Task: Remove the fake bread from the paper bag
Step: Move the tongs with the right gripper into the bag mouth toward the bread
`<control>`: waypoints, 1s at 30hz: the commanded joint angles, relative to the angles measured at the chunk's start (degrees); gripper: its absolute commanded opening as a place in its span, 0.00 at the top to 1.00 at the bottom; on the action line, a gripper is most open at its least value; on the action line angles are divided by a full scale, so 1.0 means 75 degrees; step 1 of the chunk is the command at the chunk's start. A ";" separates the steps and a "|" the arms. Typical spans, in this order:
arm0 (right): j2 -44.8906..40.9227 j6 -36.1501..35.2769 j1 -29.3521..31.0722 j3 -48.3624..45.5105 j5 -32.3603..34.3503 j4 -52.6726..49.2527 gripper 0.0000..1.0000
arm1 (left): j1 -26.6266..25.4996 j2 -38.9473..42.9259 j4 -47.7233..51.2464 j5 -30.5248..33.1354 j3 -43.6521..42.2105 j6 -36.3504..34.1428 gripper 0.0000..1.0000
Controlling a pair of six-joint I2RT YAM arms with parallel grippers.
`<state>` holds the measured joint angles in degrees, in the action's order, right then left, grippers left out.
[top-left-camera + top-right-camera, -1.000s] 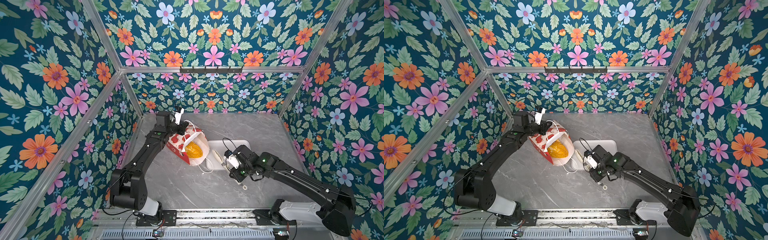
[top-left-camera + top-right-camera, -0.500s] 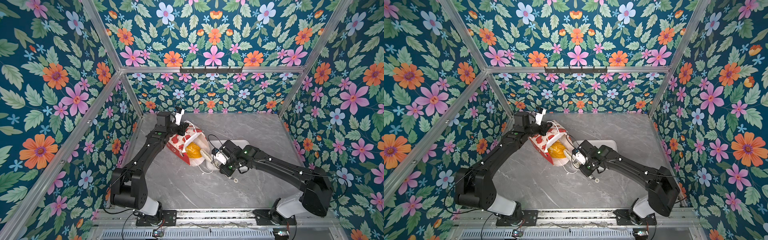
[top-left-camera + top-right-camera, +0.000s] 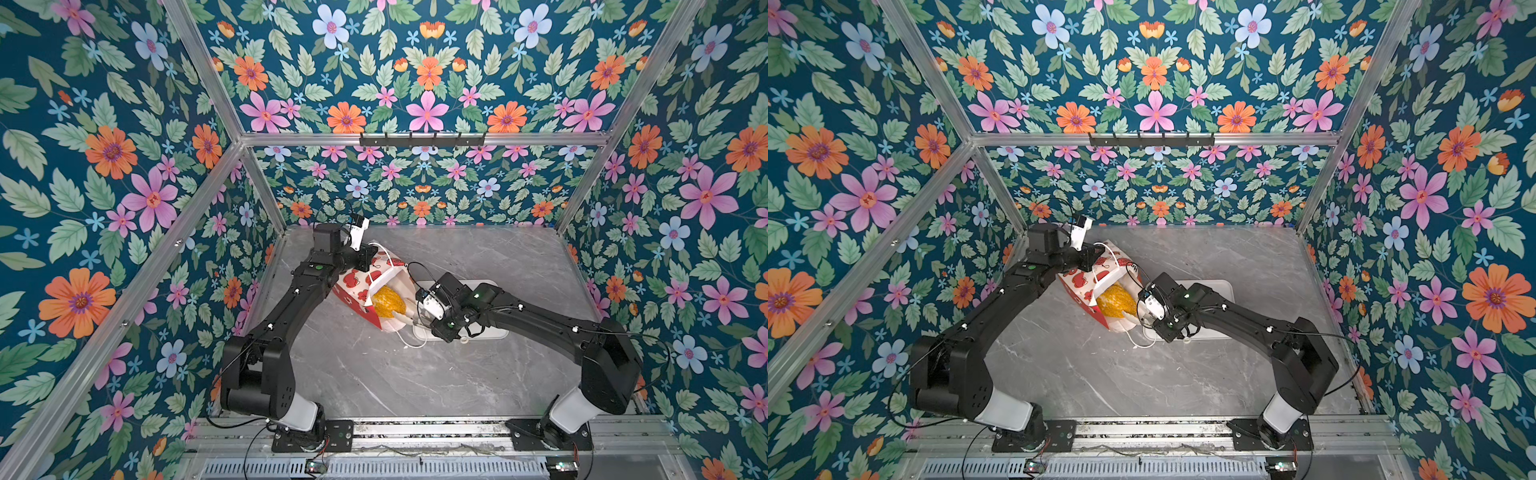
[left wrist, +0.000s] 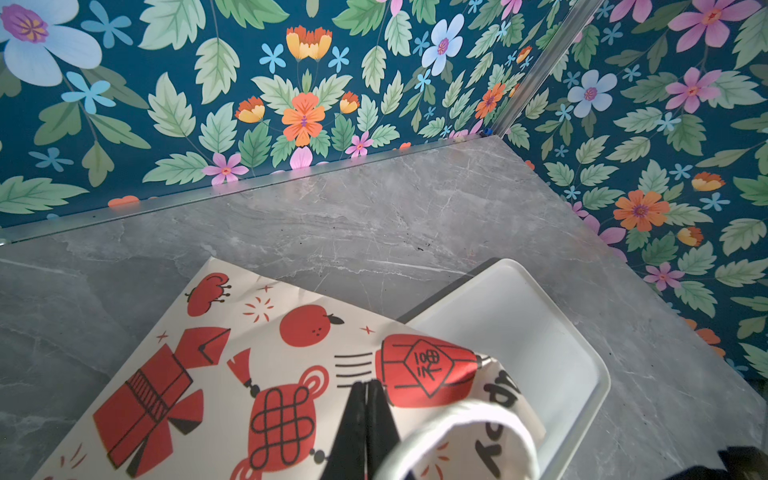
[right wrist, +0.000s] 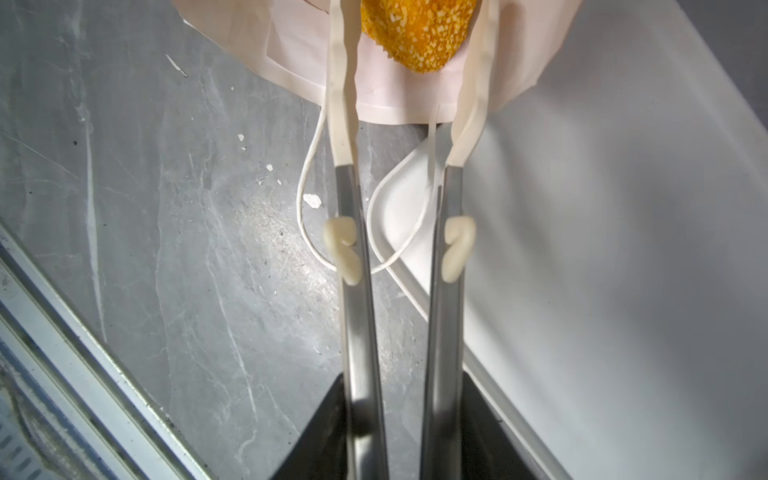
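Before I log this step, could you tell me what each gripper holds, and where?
The left gripper pinches the paper bag at its upper rim. The right gripper, tong arms apart, holds nothing; they flank the seeded loaf.

The paper bag (image 3: 365, 286), red and white with cartoon prints and white cord handles, lies tipped at the centre of both top views, mouth open toward the lower right. One golden, seeded piece of fake bread (image 3: 388, 301) sits in its white mouth.

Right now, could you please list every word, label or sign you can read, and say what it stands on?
Red lantern picture on the paper bag: one Chinese character in a diamond, too stylised to read surely.
Black letters on the bag's curled rim: cut off by the fold, unreadable.
No other legible text.
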<state>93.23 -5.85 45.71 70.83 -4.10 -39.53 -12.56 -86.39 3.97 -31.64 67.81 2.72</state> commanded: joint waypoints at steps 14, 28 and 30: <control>-0.0441 -0.0666 -0.0224 -0.0139 -0.0316 0.0567 0.56 | 0.0000 -0.0074 -0.0028 -0.0092 0.0036 -0.0087 1.00; -0.0414 -0.1468 -0.0224 -0.0042 0.0320 0.1134 0.55 | -0.0002 -0.0001 0.0260 -0.0292 0.0084 -0.0265 1.00; -0.0384 -0.1627 -0.0224 0.0058 0.0299 0.1098 0.55 | 0.0000 -0.0002 0.0357 -0.0348 0.0110 -0.0314 1.00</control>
<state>90.28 -15.40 44.03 70.37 -2.63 -33.71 -12.56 -86.74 6.11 -33.19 68.14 1.21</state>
